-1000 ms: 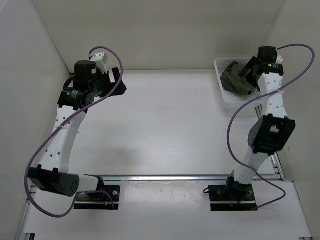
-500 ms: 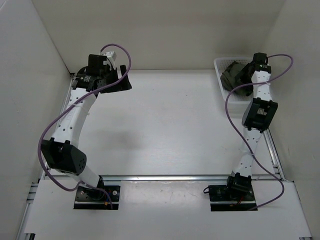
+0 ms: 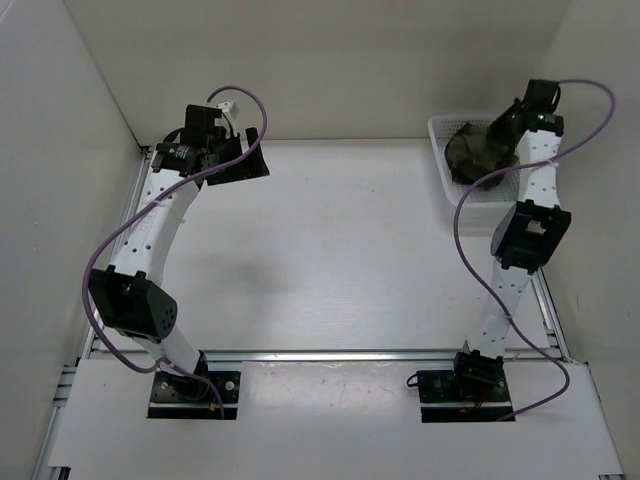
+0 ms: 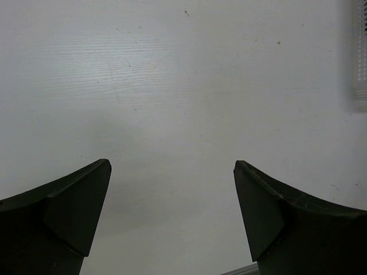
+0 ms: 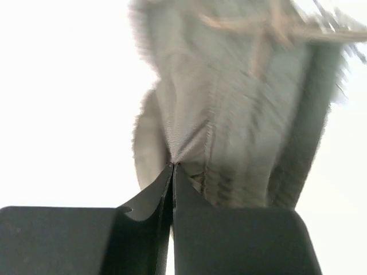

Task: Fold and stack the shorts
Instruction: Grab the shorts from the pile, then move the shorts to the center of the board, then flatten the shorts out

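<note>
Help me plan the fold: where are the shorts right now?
In the top view, the shorts are bunched at the white basket in the table's far right corner, with the right claw shut on a pinch of their fabric.

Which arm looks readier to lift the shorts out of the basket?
Right. The right gripper is shut on the shorts at the basket; the left gripper hangs open over the table, far away.

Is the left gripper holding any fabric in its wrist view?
No, the left gripper stands wide open, with only bare table showing between its fingers.
</note>
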### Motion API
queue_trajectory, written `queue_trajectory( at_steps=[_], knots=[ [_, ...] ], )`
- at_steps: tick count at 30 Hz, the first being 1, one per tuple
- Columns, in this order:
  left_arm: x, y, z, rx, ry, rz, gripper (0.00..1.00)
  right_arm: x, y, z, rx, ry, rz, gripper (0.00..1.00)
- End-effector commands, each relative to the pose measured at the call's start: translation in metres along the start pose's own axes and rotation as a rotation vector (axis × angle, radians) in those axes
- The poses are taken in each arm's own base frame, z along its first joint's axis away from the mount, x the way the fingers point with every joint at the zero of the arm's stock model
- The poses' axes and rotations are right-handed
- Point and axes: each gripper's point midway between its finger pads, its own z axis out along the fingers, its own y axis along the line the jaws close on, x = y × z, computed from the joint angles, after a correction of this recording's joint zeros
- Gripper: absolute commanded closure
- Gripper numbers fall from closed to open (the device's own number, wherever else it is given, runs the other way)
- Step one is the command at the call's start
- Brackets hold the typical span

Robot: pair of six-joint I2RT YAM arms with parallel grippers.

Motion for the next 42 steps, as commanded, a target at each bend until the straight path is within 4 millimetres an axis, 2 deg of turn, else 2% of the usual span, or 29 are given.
queue_trajectory(
  at_steps=[1, 3, 4, 6, 8, 9, 10, 11, 12, 13, 14, 16, 17, 18, 20, 21, 22, 23, 26, 28, 31, 32, 33, 34, 35, 38, 39, 41, 42],
  knots=[
    [-0.015, -0.009, -0.033, 0.014, -0.078, -0.015, 0.0, -0.086, 0.132, -0.187, -0.428, -0.318, -0.102, 1.0],
    [-0.016, -0.009, -0.045, 0.006, -0.098, -0.025, 0.0, -0.088, 0.158, -0.233, -0.531, -0.355, -0.154, 1.0],
    [-0.014, -0.001, -0.048, -0.017, -0.096, -0.034, 0.0, -0.088, 0.177, -0.272, -0.611, -0.395, -0.188, 1.0],
    [-0.017, 0.015, -0.064, -0.047, -0.12, -0.062, 0.0, -0.067, 0.21, -0.33, -0.784, -0.387, -0.281, 1.0],
    [-0.022, 0.022, -0.079, -0.066, -0.155, -0.086, 0.0, -0.031, 0.236, -0.362, -0.916, -0.338, -0.393, 1.0],
    [-0.021, 0.027, -0.084, -0.077, -0.155, -0.104, 0.0, -0.017, 0.243, -0.389, -0.965, -0.344, -0.439, 1.0],
    [-0.029, 0.034, -0.094, -0.09, -0.184, -0.118, 0.0, 0.01, 0.255, -0.401, -1.014, -0.3, -0.48, 1.0],
    [-0.031, 0.037, -0.102, -0.098, -0.197, -0.126, 0.0, 0.026, 0.258, -0.406, -1.029, -0.292, -0.531, 1.0],
    [-0.034, 0.043, -0.11, -0.113, -0.209, -0.139, 0.0, 0.066, 0.261, -0.41, -1.063, -0.215, -0.572, 1.0],
    [-0.035, 0.046, -0.113, -0.121, -0.212, -0.145, 0.0, 0.096, 0.251, -0.403, -1.049, -0.166, -0.621, 1.0],
    [-0.037, 0.049, -0.119, -0.126, -0.227, -0.15, 0.0, 0.134, 0.257, -0.407, -1.085, -0.101, -0.661, 1.0],
    [-0.039, 0.049, -0.129, -0.122, -0.244, -0.155, 0.0, 0.179, 0.247, -0.412, -1.108, -0.045, -0.743, 1.0],
    [-0.04, 0.052, -0.136, -0.128, -0.262, -0.161, 0.0, 0.235, 0.234, -0.387, -1.079, 0.107, -0.765, 1.0],
    [-0.041, 0.055, -0.137, -0.135, -0.266, -0.166, 0.0, 0.261, 0.223, -0.376, -1.052, 0.168, -0.778, 0.93],
    [-0.031, 0.053, -0.135, -0.118, -0.243, -0.167, 0.0, 0.318, 0.201, -0.354, -0.988, 0.317, -0.805, 0.55],
    [-0.026, 0.052, -0.131, -0.107, -0.224, -0.169, 0.0, 0.339, 0.187, -0.341, -0.944, 0.38, -0.818, 0.38],
    [-0.017, 0.053, -0.122, -0.096, -0.191, -0.173, 0.0, 0.364, 0.162, -0.323, -0.851, 0.473, -0.82, 0.27],
    [-0.011, 0.049, -0.117, -0.068, -0.166, -0.175, 0.0, 0.376, 0.151, -0.317, -0.802, 0.5, -0.824, 0.24],
    [0.018, 0.039, -0.091, -0.049, -0.057, -0.156, 0.0, 0.367, 0.12, -0.297, -0.654, 0.458, -0.765, 0.24],
    [0.041, 0.029, -0.073, -0.025, 0.02, -0.135, 0.0, 0.353, 0.107, -0.294, -0.609, 0.427, -0.708, 0.42],
    [0.079, 0.027, -0.045, -0.052, 0.143, -0.14, 0.0, 0.346, 0.08, -0.277, -0.498, 0.422, -0.611, 0.73],
    [0.107, 0.03, -0.035, -0.071, 0.219, -0.163, 0.0, 0.346, 0.074, -0.275, -0.479, 0.427, -0.586, 0.73],
    [0.122, 0.03, -0.029, -0.077, 0.254, -0.176, 0.0, 0.351, 0.065, -0.272, -0.448, 0.459, -0.541, 0.72],
    [0.14, 0.029, -0.025, -0.086, 0.302, -0.187, 0.0, 0.359, 0.048, -0.263, -0.404, 0.497, -0.512, 0.56],
    [0.179, 0.024, -0.016, -0.076, 0.397, -0.182, 0.0, 0.364, 0.04, -0.261, -0.384, 0.523, -0.49, 0.44],
    [0.224, -0.004, -0.016, -0.012, 0.469, -0.231, 0.0, 0.385, 0.022, -0.252, -0.368, 0.599, -0.437, 0.12],
    [0.251, -0.005, -0.018, -0.019, 0.52, -0.277, 0.0, 0.39, 0.017, -0.246, -0.357, 0.631, -0.41, 0.1],
    [0.271, -0.012, -0.014, -0.017, 0.544, -0.297, 0.0, 0.405, 0.011, -0.245, -0.372, 0.707, -0.375, 0.1],
    [0.289, -0.015, -0.017, -0.017, 0.578, -0.307, 0.0, 0.411, 0.011, -0.24, -0.374, 0.729, -0.361, 0.1]
  ],
)
